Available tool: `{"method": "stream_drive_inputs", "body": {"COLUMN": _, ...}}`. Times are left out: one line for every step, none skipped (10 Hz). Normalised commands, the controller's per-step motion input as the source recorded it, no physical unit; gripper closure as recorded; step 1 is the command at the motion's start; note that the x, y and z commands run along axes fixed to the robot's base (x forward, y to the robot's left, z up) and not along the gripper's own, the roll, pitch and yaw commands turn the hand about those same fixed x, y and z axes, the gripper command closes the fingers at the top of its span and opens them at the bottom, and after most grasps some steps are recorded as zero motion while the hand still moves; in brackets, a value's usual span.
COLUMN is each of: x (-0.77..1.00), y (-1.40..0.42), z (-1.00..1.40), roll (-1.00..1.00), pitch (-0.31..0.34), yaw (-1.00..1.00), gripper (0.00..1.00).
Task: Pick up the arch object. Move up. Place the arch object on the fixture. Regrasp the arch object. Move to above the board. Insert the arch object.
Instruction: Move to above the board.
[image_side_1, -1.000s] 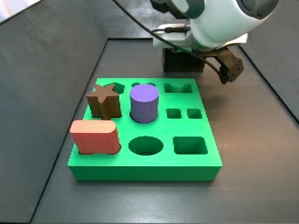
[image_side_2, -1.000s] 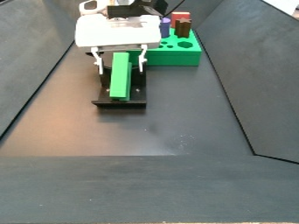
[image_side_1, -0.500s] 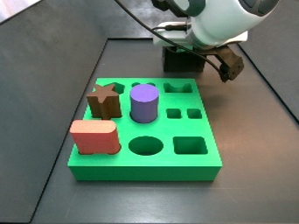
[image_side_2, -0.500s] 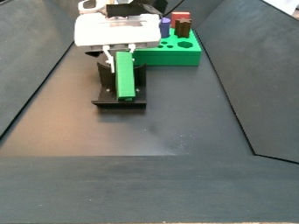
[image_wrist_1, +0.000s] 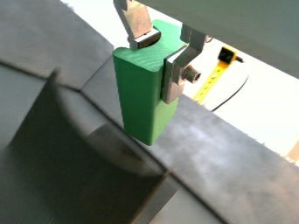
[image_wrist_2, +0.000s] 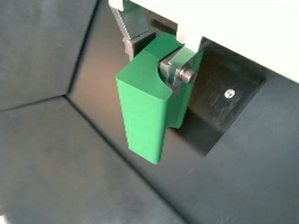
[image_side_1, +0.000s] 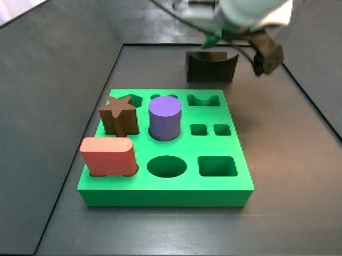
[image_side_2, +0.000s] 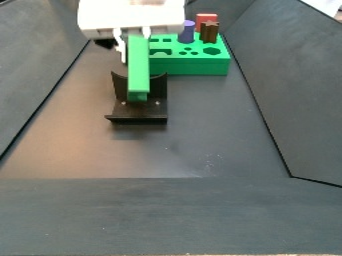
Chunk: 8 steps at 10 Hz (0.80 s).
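Hand holding the green arch block above the fixture.
The hand (image_wrist_1: 162, 54) has its two silver fingers (image_wrist_2: 177, 69) closed on the upper end of the arch block (image_side_2: 139, 66), which hangs tilted clear of the fixture (image_side_2: 138, 105). The board (image_side_1: 167, 150) lies at about 1 o'clock from the fixture in a side view (image_side_2: 187, 58), carrying a purple cylinder (image_side_1: 164, 117).

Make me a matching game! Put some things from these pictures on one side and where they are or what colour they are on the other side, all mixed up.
Things:
1. arch object
2. purple cylinder
3. fixture
4. salmon-pink block

Clues:
A. stands upright in the middle of the board
B. dark, on the floor under the gripper
C. green, clamped between the silver fingers
D. sits at a near corner of the board

Pairs: 1-C, 2-A, 3-B, 4-D
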Motion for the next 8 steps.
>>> {"method": "stream_drive_inputs", "body": {"x": -0.03, "y": 0.13, "z": 1.0, "roll": -0.07, "pitch": 0.158, "yaw": -0.2, "gripper": 1.0}}
{"method": "stream_drive_inputs", "body": {"x": -0.04, "y": 0.13, "z": 1.0, "roll": -0.09, "pitch": 0.197, "yaw": -0.12, "gripper": 1.0}}
{"method": "stream_drive_inputs", "body": {"x": -0.04, "y": 0.12, "z": 1.0, "roll": -0.1, "pitch": 0.212, "yaw": -0.07, "gripper": 1.0}}
{"method": "stream_drive_inputs", "body": {"x": -0.04, "y": 0.12, "z": 1.0, "roll": -0.1, "pitch": 0.216, "yaw": -0.01, "gripper": 1.0}}
{"method": "stream_drive_inputs", "body": {"x": -0.05, "y": 0.11, "z": 1.0, "roll": -0.08, "pitch": 0.199, "yaw": 0.05, "gripper": 1.0}}
{"method": "stream_drive_inputs", "body": {"x": -0.05, "y": 0.1, "z": 1.0, "roll": -0.06, "pitch": 0.174, "yaw": 0.09, "gripper": 1.0}}
{"method": "stream_drive_inputs", "body": {"x": -0.05, "y": 0.09, "z": 1.0, "roll": -0.06, "pitch": 0.146, "yaw": 0.12, "gripper": 1.0}}
{"method": "stream_drive_inputs", "body": {"x": -0.04, "y": 0.08, "z": 1.0, "roll": -0.05, "pitch": 0.111, "yaw": 0.14, "gripper": 1.0}}
